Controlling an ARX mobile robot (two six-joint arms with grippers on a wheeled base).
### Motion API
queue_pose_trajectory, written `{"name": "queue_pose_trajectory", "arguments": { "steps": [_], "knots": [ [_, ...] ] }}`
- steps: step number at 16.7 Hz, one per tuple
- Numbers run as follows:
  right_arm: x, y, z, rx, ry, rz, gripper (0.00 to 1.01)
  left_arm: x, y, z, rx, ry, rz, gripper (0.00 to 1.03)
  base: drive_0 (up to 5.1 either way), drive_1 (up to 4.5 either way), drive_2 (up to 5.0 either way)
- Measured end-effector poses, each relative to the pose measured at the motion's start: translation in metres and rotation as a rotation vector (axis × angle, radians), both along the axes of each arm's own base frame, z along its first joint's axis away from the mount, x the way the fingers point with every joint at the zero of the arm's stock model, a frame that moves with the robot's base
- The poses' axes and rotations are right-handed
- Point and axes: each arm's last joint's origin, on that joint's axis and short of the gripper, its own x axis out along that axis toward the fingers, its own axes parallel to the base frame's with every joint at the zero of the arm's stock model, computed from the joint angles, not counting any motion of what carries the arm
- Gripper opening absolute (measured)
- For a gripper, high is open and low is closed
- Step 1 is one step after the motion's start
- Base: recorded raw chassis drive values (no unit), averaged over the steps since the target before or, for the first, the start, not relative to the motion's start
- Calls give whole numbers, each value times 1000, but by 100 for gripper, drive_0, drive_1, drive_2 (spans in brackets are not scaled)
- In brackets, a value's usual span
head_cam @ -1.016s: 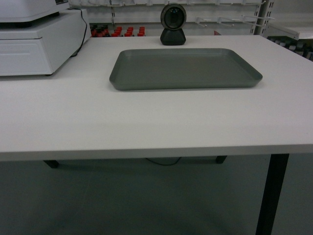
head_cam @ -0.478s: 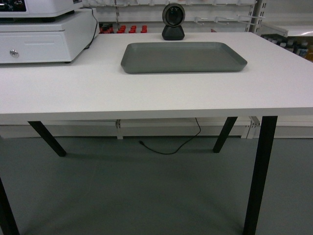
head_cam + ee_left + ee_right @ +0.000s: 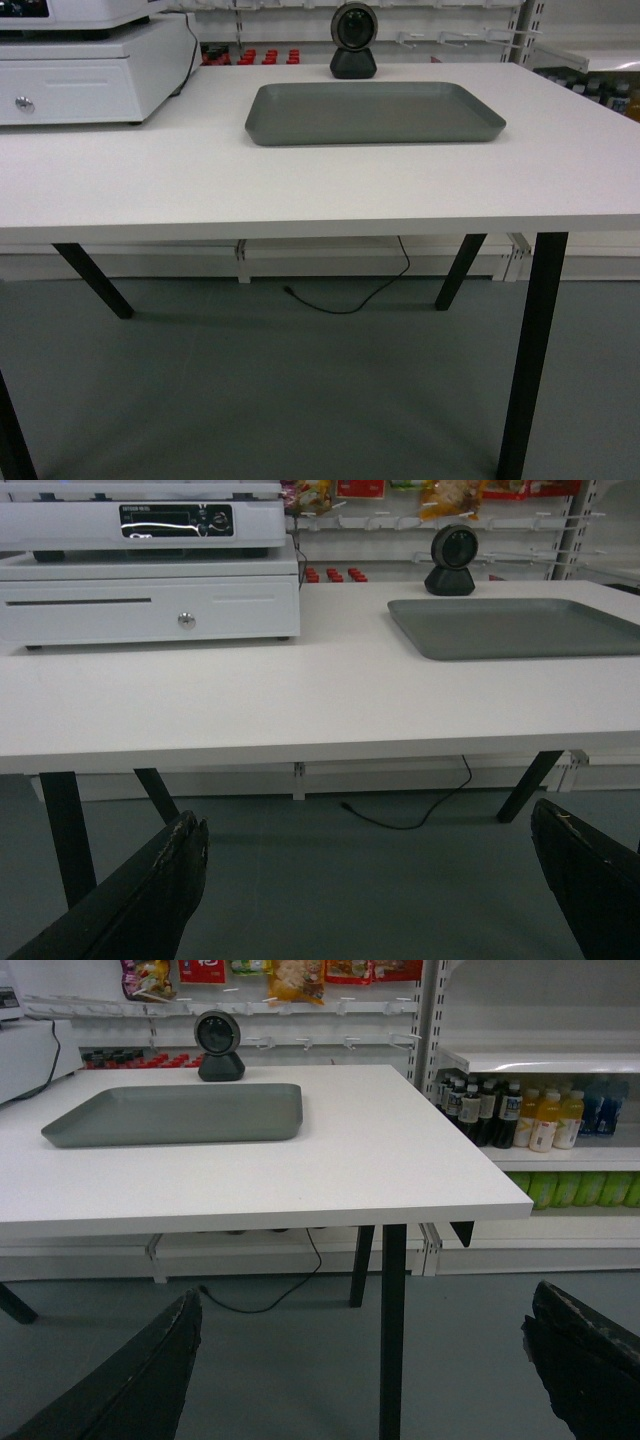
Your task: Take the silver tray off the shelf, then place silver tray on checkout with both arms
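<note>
Silver tray (image 3: pixel 375 112): one, flat on the checkout (image 3: pixel 300 185), beside one scanner (image 3: pixel 353 40). Two grippers, left (image 3: pixel 370 880) and right (image 3: pixel 365 1360), spread wide, seemingly empty.

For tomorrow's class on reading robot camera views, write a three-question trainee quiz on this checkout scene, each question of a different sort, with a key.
1. True or false: the silver tray lies flat on the checkout.
2. What stands right behind the tray? A) bottle B) scanner C) basket
3. Fill in: both grippers are ____ and hold nothing (left gripper, right gripper).

Key: 1 true; 2 B; 3 open.
</note>
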Motion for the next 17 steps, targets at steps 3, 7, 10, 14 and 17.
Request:
{"name": "queue_pose_trajectory", "arguments": {
  "steps": [3,7,10,14,17],
  "knots": [
    [0,0,0,0,2,0,98,0,0,0,0,1,0,98,0,0,0],
    [0,0,0,0,2,0,98,0,0,0,2,2,0,98,0,0,0],
    [0,0,0,-1,2,0,98,0,0,0,3,3,0,98,0,0,0],
    [0,0,0,-1,3,1,98,0,0,0,3,4,0,98,0,0,0],
    [0,0,0,-3,3,1,98,0,0,0,3,3,1,98,0,0,0]
  ]
}}
